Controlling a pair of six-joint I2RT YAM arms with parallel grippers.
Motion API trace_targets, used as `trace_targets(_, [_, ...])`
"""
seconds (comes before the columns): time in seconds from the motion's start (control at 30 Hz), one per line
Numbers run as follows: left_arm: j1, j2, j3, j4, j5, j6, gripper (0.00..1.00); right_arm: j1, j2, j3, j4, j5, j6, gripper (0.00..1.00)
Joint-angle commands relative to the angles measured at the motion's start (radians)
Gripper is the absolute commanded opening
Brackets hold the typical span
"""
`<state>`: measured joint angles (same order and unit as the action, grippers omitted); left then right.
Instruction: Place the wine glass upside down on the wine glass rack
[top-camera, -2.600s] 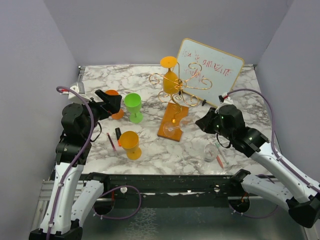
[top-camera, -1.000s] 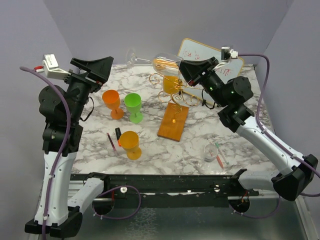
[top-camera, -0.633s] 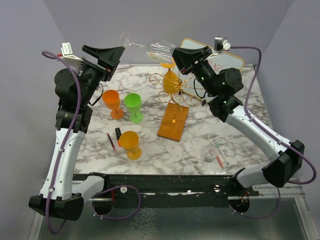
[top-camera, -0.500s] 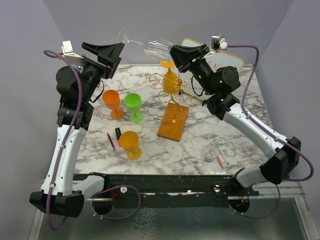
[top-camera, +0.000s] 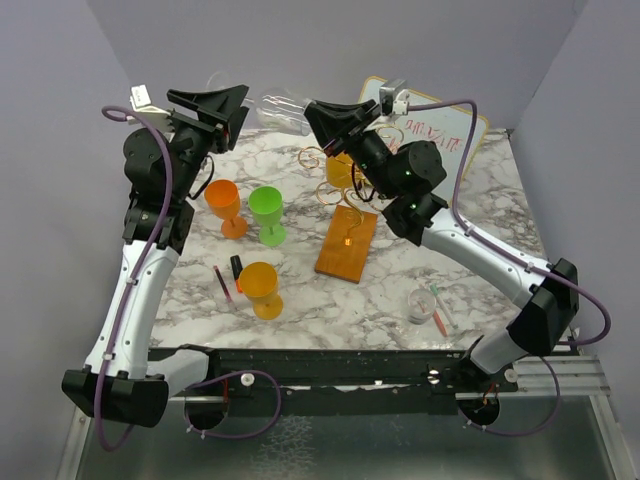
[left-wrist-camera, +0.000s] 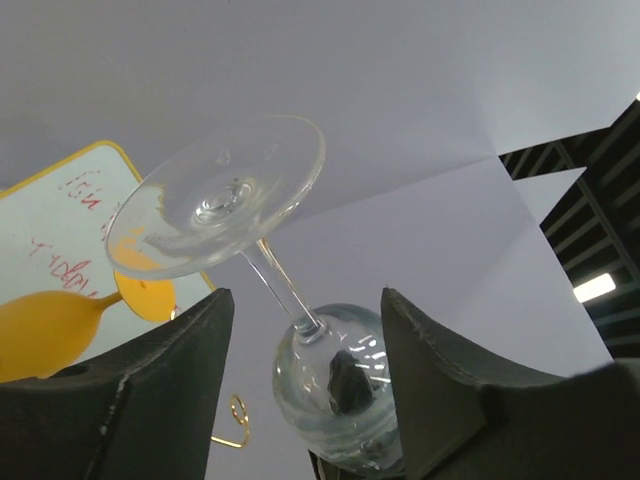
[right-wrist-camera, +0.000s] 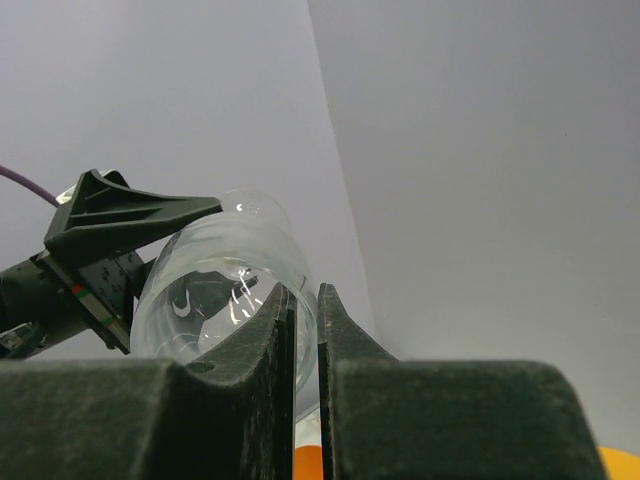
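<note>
A clear wine glass (top-camera: 280, 108) hangs sideways in the air above the table's far side. My right gripper (top-camera: 312, 110) is shut on the rim of its bowl (right-wrist-camera: 220, 280), one finger inside and one outside (right-wrist-camera: 306, 292). My left gripper (top-camera: 238, 106) is open and its fingers straddle the stem (left-wrist-camera: 283, 293) without touching it, the foot (left-wrist-camera: 215, 195) beyond them. The wine glass rack (top-camera: 350, 180) is gold wire on an orange-brown wooden base (top-camera: 347, 243). A yellow glass (top-camera: 340, 168) hangs upside down on it.
A whiteboard (top-camera: 445, 135) leans at the back right behind the rack. Orange (top-camera: 224, 205), green (top-camera: 267, 214) and yellow-orange (top-camera: 262, 288) goblets stand at left, with markers (top-camera: 222, 283) beside them. A small clear cup (top-camera: 422, 303) with pens sits at front right.
My right gripper carried the clear glass up and left. My left arm rose, and its open fingers now sit around the stem.
</note>
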<state>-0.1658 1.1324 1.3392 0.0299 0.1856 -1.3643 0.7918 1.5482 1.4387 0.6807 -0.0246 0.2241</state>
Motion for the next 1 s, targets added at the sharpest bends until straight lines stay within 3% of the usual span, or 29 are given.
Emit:
trace_targets(0.0, [-0.006,-0.018,-0.020,0.060,-0.051,-0.043,0.57,0.041,0.010,0.042,0.104,0.058,-0.075,0.01])
trace_targets(0.17, [-0.005,-0.004,-0.053,0.136,-0.032,-0.109,0.50,0.055,0.007,0.018,0.134,0.046,-0.065,0.01])
trace_targets(0.57, [-0.005,0.010,-0.092,0.230,0.018,-0.152,0.17,0.070,0.035,0.010,0.137,0.033,-0.014,0.01])
trace_targets(0.73, [-0.006,0.017,-0.088,0.251,0.057,-0.168,0.17,0.070,0.051,0.024,0.127,0.032,0.004,0.01])
trace_targets(0.97, [-0.005,0.036,-0.068,0.282,0.127,-0.174,0.31,0.069,0.089,0.082,0.088,0.032,0.017,0.01])
